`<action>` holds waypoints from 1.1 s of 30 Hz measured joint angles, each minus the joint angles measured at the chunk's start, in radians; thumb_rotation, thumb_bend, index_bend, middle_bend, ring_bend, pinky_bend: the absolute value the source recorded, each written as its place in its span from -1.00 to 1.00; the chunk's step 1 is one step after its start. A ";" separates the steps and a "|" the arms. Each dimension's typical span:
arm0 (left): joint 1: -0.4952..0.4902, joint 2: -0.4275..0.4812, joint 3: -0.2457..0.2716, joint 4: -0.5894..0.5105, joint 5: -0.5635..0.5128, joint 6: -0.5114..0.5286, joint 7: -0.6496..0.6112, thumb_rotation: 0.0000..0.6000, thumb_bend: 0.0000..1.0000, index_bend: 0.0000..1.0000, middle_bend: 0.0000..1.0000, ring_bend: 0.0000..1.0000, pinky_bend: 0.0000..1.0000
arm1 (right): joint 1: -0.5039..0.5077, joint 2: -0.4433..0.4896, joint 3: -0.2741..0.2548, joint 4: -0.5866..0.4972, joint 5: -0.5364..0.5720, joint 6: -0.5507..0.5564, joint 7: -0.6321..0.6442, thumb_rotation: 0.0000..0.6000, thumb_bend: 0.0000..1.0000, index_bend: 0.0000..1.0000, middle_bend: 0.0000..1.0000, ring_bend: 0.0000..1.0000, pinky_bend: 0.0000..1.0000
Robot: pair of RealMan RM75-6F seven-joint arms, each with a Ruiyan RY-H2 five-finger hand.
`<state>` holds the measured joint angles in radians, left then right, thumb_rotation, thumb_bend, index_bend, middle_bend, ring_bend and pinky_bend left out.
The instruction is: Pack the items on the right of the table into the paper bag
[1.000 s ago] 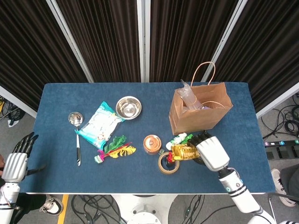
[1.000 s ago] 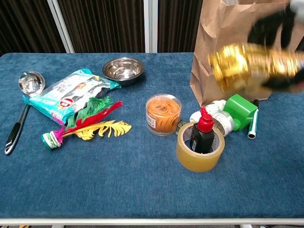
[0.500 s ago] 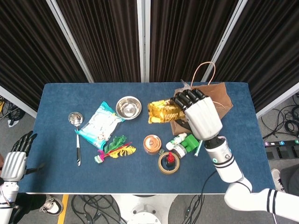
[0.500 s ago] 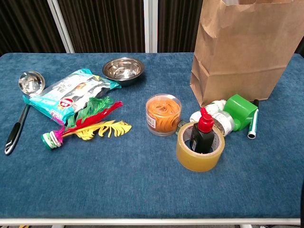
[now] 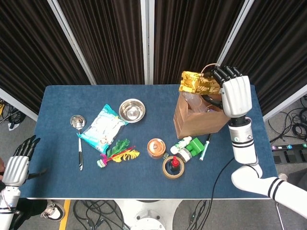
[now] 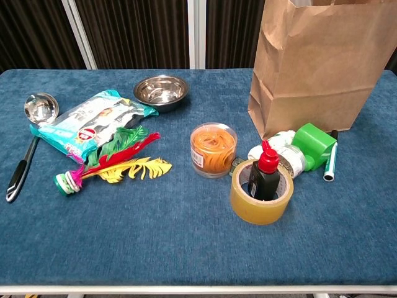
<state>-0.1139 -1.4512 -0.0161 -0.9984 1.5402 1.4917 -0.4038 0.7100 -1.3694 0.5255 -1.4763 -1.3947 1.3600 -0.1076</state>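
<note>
Right hand (image 5: 236, 93) raised over the paper bag (image 5: 201, 120), fingers wrapped around a gold foil packet (image 5: 199, 83) held above the bag's open mouth, toward its eleven o'clock corner. Seen only in the head view; out of frame in the chest view. Left hand (image 5: 17, 165) down at the table's eight o'clock, off the edge of the blue table (image 5: 62, 96), fingers apart, holding nothing.

Bag upright at the table's two o'clock, a clear plastic item showing inside it. From the bag, at six o'clock: a green-capped white bottle (image 6: 304, 146) lying on its side, and just beside it at three o'clock a green marker (image 6: 330, 162). Further toward six o'clock, a roll of tan tape (image 6: 259, 198) lying flat, a small black bottle with a red cap (image 6: 263, 171) standing inside its ring. At half past ten from the roll, a clear cup of orange rubber bands (image 6: 213, 149).

On the left half: steel bowl (image 6: 160, 90) near twelve o'clock, a teal snack bag (image 6: 90, 124) at its eight o'clock, a feather shuttlecock (image 6: 115, 164) touching the snack bag's lower edge, and a steel ladle (image 6: 28, 133) at the far nine o'clock side.
</note>
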 measured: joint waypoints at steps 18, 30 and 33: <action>0.000 -0.002 0.005 0.004 -0.003 -0.012 0.012 1.00 -0.66 -0.82 -0.75 -0.95 -0.71 | -0.027 -0.070 -0.048 0.207 0.151 -0.126 0.428 1.00 -0.99 -0.06 -0.07 -0.32 -0.24; 0.002 0.000 0.002 0.002 -0.005 -0.007 0.007 1.00 -0.66 -0.82 -0.76 -0.95 -0.71 | -0.005 -0.010 -0.063 0.164 0.117 -0.173 0.477 1.00 -1.00 -0.42 -0.33 -0.65 -0.68; 0.002 0.001 0.000 0.000 -0.005 -0.003 0.006 1.00 -0.66 -0.82 -0.76 -0.95 -0.71 | -0.004 -0.004 -0.058 0.141 0.113 -0.162 0.476 1.00 -1.00 -0.42 -0.33 -0.63 -0.68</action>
<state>-0.1120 -1.4500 -0.0162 -0.9985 1.5349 1.4891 -0.3979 0.7062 -1.3738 0.4674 -1.3354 -1.2813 1.1982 0.3684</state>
